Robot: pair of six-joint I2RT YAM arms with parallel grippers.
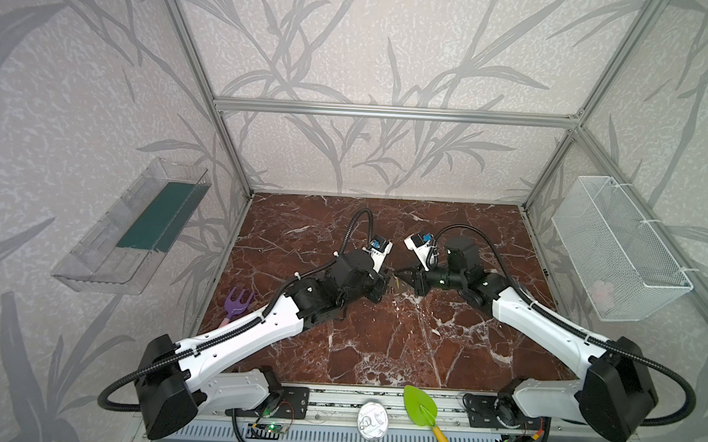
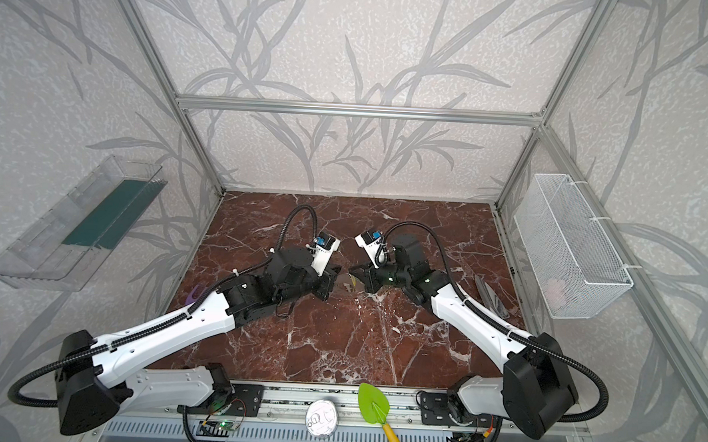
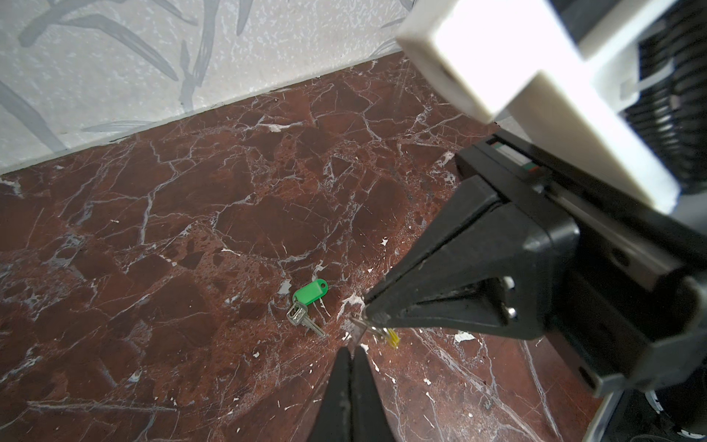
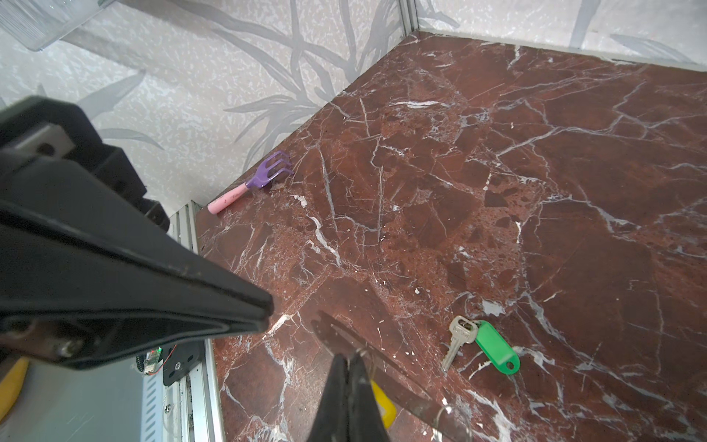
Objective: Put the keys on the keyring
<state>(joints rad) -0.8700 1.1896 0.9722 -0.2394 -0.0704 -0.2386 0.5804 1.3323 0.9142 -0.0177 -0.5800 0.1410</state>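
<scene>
My left gripper (image 3: 352,350) and right gripper (image 4: 348,358) meet tip to tip over the middle of the marble table (image 1: 379,348). The left one (image 2: 335,277) is shut on the thin grey keyring (image 4: 412,401), held edge-on; the plate also shows in a top view, the keyring (image 2: 345,283) lying between the two tips. The right one (image 3: 365,308) is shut on the small wire ring of the yellow-tagged key; its yellow tag (image 4: 383,407) hangs below, and the key blade is not clear. The green-tagged key (image 3: 306,302) lies flat on the table just beyond the grippers, untouched.
A purple fork toy (image 1: 238,303) lies by the left wall. A green trowel (image 1: 421,406) and a round silvery lid (image 1: 371,420) rest on the front rail. A clear bin (image 1: 131,227) hangs left, a white wire basket (image 1: 621,248) right. A grey elongated object (image 2: 490,298) lies near the right arm.
</scene>
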